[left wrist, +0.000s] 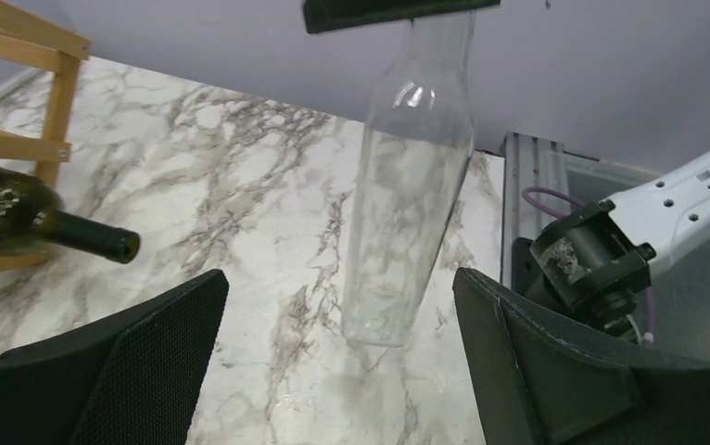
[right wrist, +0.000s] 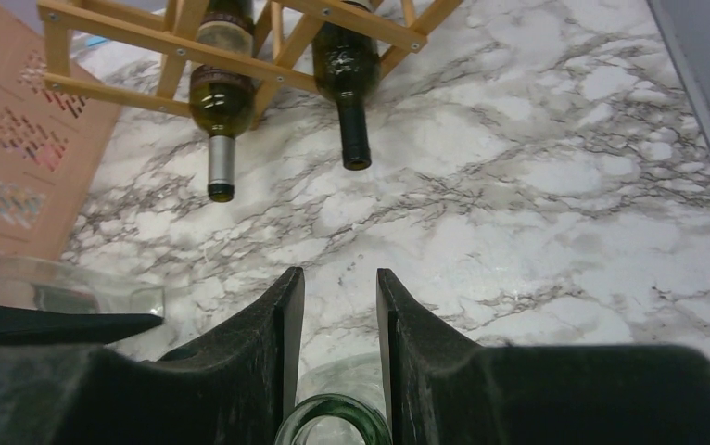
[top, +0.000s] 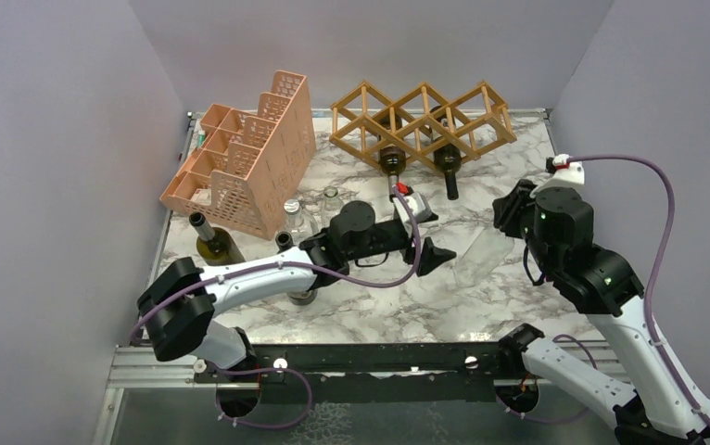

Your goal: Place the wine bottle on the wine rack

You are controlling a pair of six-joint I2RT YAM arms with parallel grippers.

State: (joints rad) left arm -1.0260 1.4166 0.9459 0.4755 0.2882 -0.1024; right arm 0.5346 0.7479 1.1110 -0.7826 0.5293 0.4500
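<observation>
A clear glass wine bottle point(top: 484, 258) hangs tilted from my right gripper point(top: 511, 211), its base low over the marble. The right wrist view shows the right gripper point(right wrist: 337, 278) shut on the neck just below the greenish mouth point(right wrist: 333, 428). My left gripper point(top: 435, 247) is open and empty, just left of the bottle. In the left wrist view the bottle point(left wrist: 407, 204) stands ahead of the spread left gripper point(left wrist: 342, 371). The wooden wine rack point(top: 421, 120) stands at the back and holds two dark bottles point(top: 391, 162) point(top: 448, 162).
A pink perforated organizer point(top: 245, 162) stands back left. Dark bottles point(top: 212, 243) and clear glass bottles sit by the left arm. Grey walls enclose the table on three sides. The racked bottle necks point(right wrist: 220, 167) point(right wrist: 355, 139) stick out toward the arms.
</observation>
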